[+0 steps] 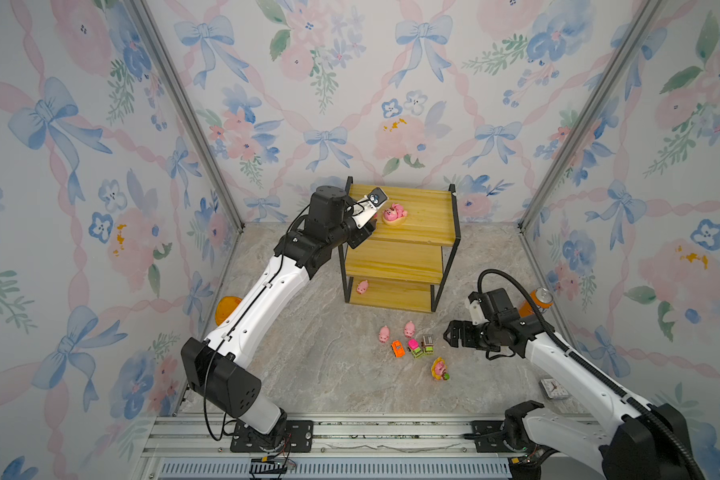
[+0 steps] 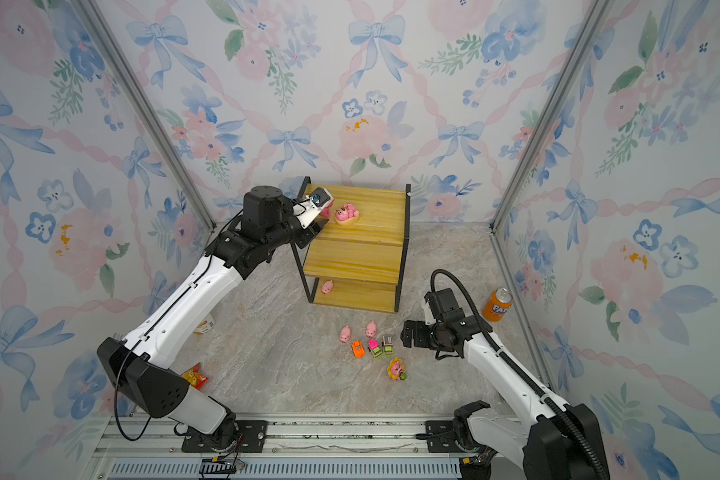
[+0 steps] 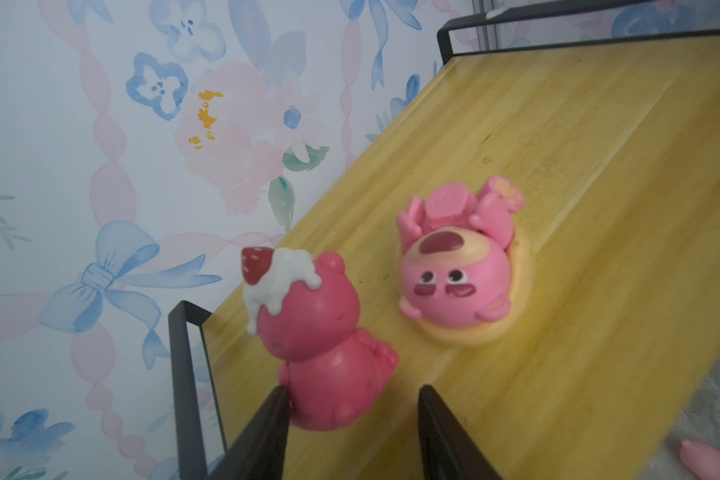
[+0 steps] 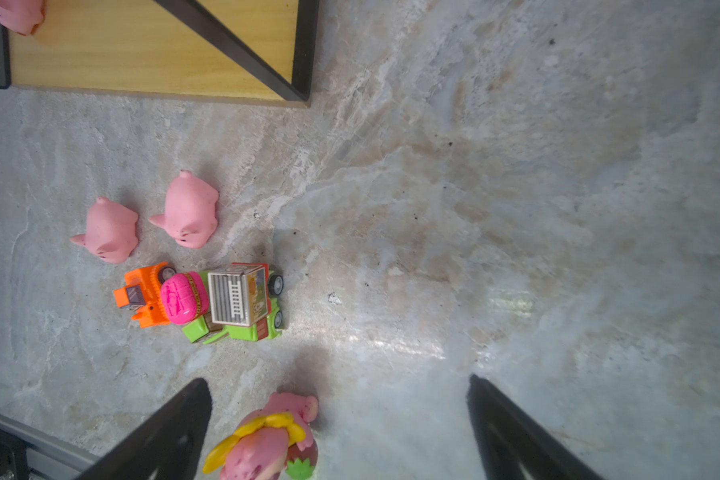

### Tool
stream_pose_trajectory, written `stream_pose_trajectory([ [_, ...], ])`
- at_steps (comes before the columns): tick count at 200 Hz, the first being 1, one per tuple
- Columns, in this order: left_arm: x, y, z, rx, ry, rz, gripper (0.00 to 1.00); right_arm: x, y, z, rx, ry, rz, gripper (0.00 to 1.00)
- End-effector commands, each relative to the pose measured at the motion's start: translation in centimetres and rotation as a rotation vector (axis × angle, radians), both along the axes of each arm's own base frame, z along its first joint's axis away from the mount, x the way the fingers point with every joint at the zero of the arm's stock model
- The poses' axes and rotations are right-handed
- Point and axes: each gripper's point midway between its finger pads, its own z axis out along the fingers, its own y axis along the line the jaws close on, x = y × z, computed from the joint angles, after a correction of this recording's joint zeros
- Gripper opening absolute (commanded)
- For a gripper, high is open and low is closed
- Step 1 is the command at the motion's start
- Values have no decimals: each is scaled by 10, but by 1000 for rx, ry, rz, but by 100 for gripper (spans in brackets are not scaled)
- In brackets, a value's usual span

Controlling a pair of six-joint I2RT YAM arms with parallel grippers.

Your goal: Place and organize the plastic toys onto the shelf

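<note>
Left gripper point(image 3: 352, 390) at shelf point(image 1: 425, 208) top, cream-topped bear point(image 3: 321, 332) between parted jaws.
Bear sits at top board's 9 o'clock end, one jaw touching it, the other clear; second bear point(image 3: 454, 282) at its 3 o'clock. Right gripper point(image 4: 337, 380) spread wide over floor point(image 4: 516, 208).

orange soda can point(image 2: 496, 308), partial white lettering "fan" on its side

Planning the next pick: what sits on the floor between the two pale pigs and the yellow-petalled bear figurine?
The three mini cars sit bunched between the pale pigs and bear figurine, seen in both top views.
</note>
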Motion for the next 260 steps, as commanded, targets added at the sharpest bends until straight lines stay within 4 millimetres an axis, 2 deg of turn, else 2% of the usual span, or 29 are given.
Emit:
stream_pose_trajectory([
  [1,-6,5,-9,-1,38,10,51,-3,-2,-3,0,10,-1,98],
  [77,-13,7,-13,-16,57,11,50,-3,-2,-3,-1,11,0,98],
  [156,-22,13,-9,-33,53,22,51,-3,-2,-2,0,9,2,98],
  [225,-26,26,1,-65,43,81,56,-4,0,1,10,6,6,98],
  [260,-28,30,12,-117,42,107,63,-4,1,1,16,4,10,98],
])
